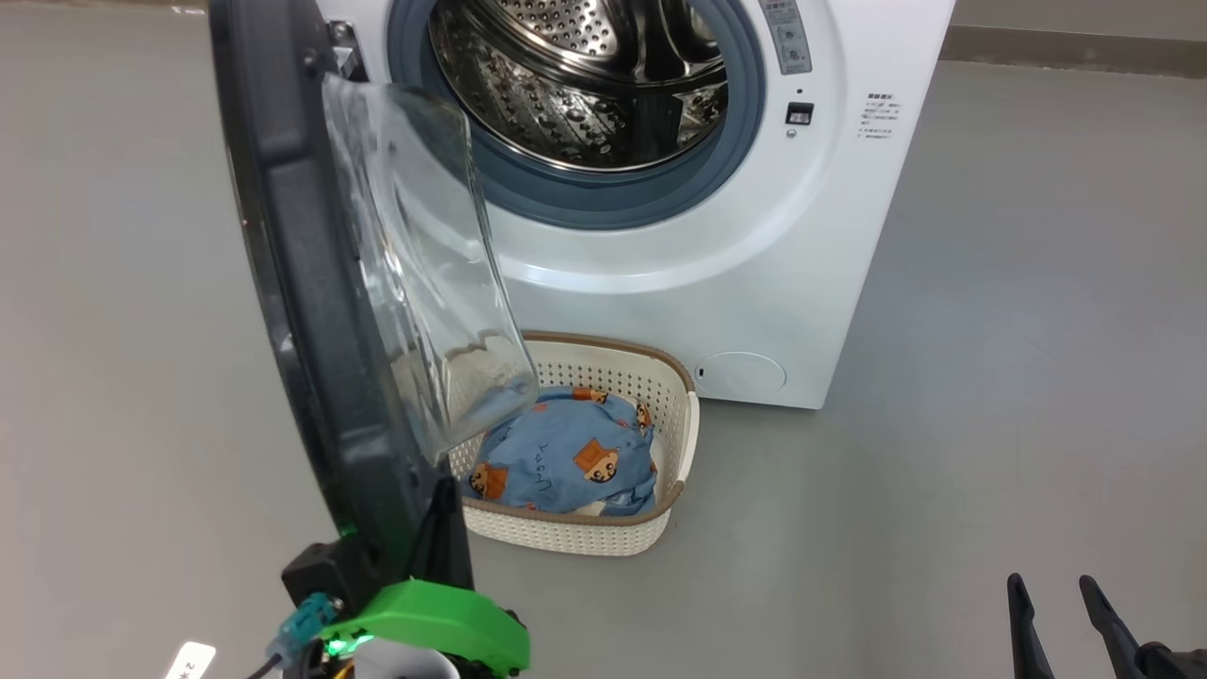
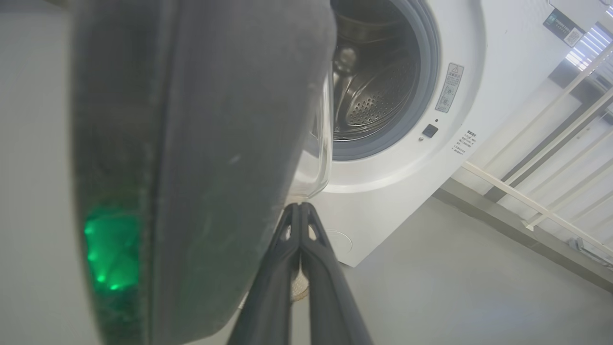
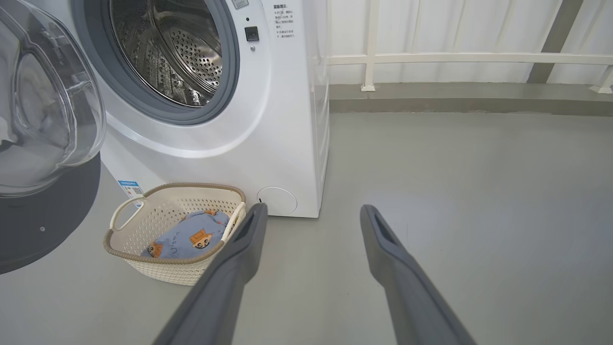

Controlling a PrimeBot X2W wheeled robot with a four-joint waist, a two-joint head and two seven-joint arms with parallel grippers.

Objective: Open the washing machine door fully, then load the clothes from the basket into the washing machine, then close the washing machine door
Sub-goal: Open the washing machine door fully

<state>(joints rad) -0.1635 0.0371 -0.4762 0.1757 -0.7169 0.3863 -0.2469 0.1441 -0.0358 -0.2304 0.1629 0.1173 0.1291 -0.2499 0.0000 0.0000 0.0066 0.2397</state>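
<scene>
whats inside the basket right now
The basket holds the clothes, light blue fabric with orange-brown figures. Whatever lies under that fabric, and most of the basket's floor, is covered.

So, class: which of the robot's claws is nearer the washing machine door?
Left. The left claw, shut, sits right at the door, at its lower edge beside the glass bulge; the right claw, open, hangs well off to the right over the floor.

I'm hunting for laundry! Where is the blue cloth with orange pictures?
In the head view, the light blue printed cloth lies in the cream perforated plastic basket, in front of the white washing machine, right of its open black door.
</scene>
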